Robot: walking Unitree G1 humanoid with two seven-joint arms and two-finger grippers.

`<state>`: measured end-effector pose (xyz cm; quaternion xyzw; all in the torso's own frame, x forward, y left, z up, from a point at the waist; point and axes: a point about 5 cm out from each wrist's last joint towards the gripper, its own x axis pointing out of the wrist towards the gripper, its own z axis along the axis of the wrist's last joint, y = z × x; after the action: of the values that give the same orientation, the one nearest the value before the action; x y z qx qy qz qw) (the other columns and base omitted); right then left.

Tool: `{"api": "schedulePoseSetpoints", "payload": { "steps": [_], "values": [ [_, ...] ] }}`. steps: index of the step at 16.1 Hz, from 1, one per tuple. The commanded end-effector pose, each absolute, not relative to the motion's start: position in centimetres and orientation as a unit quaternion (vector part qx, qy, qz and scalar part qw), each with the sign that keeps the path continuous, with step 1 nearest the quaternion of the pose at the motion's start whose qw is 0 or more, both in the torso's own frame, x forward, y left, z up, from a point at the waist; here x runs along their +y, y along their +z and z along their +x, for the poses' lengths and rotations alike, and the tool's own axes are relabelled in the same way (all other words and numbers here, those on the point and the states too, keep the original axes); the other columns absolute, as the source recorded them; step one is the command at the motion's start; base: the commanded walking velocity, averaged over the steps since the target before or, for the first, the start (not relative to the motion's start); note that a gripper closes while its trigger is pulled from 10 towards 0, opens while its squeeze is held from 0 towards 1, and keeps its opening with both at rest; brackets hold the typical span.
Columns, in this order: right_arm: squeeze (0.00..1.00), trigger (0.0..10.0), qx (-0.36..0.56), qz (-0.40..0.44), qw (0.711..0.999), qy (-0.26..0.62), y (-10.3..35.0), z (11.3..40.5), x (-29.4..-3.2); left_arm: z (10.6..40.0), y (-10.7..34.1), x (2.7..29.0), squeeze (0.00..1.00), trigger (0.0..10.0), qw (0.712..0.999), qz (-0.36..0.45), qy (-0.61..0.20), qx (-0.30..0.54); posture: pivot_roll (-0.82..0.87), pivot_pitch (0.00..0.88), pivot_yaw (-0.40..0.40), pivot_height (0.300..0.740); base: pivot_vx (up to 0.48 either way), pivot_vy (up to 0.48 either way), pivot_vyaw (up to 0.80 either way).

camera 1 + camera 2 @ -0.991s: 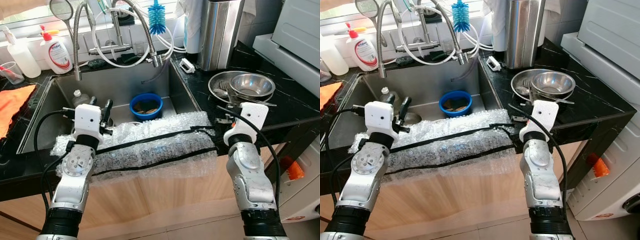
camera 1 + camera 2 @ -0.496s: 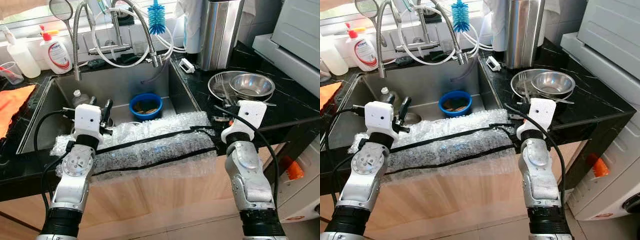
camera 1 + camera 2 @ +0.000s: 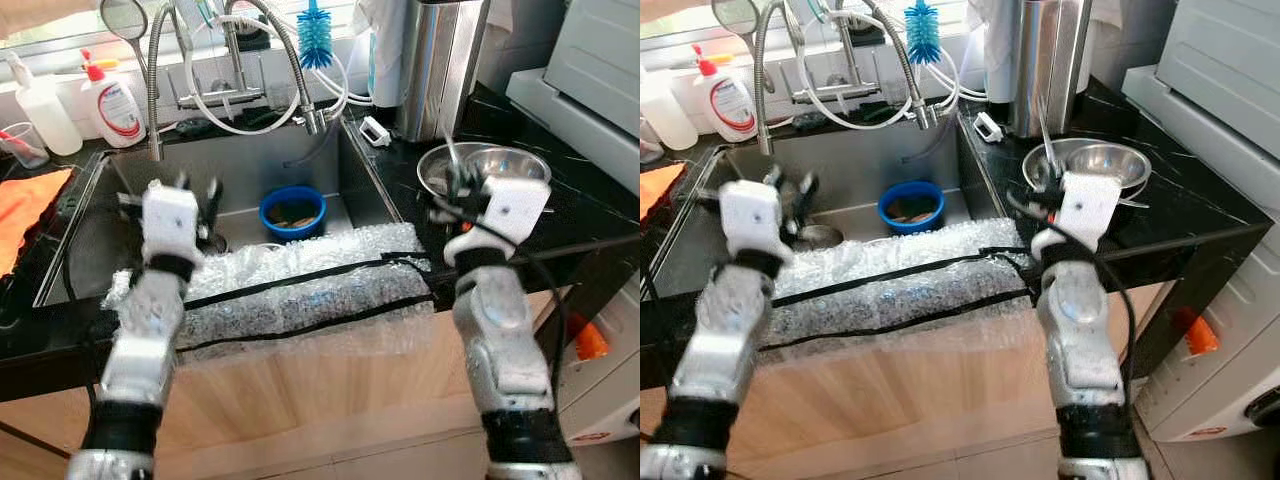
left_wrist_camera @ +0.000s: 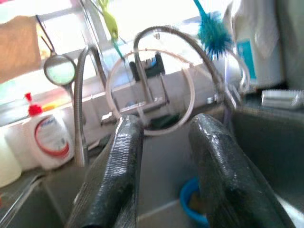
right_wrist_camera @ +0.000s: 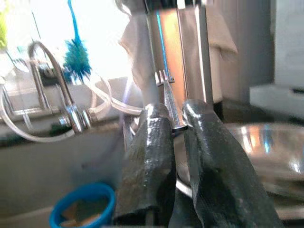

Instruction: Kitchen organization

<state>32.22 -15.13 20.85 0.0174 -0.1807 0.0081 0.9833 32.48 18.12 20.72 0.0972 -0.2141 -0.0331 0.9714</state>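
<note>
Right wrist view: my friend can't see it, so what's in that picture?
The right gripper pinches a metal fork between its black fingers, prongs pointing up. Behind are a tall steel canister, a steel bowl, the sink tap, and a blue bowl.

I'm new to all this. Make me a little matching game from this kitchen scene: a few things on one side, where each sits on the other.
Things:
1. blue bowl
2. fork
3. bubble wrap
4. blue brush

Places:
A. draped over the sink's front edge
B. between the right gripper's fingers
C. up by the tap
D. down in the sink

Pairs: 1-D, 2-B, 3-A, 4-C
</note>
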Motion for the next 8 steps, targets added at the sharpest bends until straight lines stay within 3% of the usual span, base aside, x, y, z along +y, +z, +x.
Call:
{"api": "schedulePoseSetpoints", "payload": {
  "steps": [1, 4, 5, 8],
  "values": [
    [0.00, 10.0, -0.222, 0.023, 0.974, 0.028, 22.7, 32.0, -14.9, 32.9, 21.9, 19.4, 0.00, 10.0, 0.973, 0.068, -0.022, -0.219, -0.16, 0.000, 0.079, 0.740, 0.000, 0.000, 0.00],
    [0.00, 10.0, -0.225, 0.041, 0.972, 0.052, 22.7, 31.7, -15.3, 33.6, 21.7, 19.0, 0.00, 10.0, 0.978, -0.026, -0.074, -0.192, -0.16, 0.000, 0.083, 0.740, 0.000, 0.000, 0.00],
    [0.00, 10.0, -0.209, 0.113, 0.968, 0.086, 22.2, 31.4, -15.1, 33.9, 21.6, 18.1, 0.00, 10.0, 0.975, -0.084, -0.104, -0.176, -0.17, 0.000, 0.090, 0.740, 0.000, 0.000, 0.00],
    [0.00, 10.0, -0.183, 0.188, 0.957, 0.124, 20.7, 30.5, -15.2, 34.3, 21.5, 16.8, 0.00, 10.0, 0.955, -0.203, -0.153, -0.152, -0.18, 0.000, 0.095, 0.740, 0.000, 0.000, 0.00]
  ]
}}
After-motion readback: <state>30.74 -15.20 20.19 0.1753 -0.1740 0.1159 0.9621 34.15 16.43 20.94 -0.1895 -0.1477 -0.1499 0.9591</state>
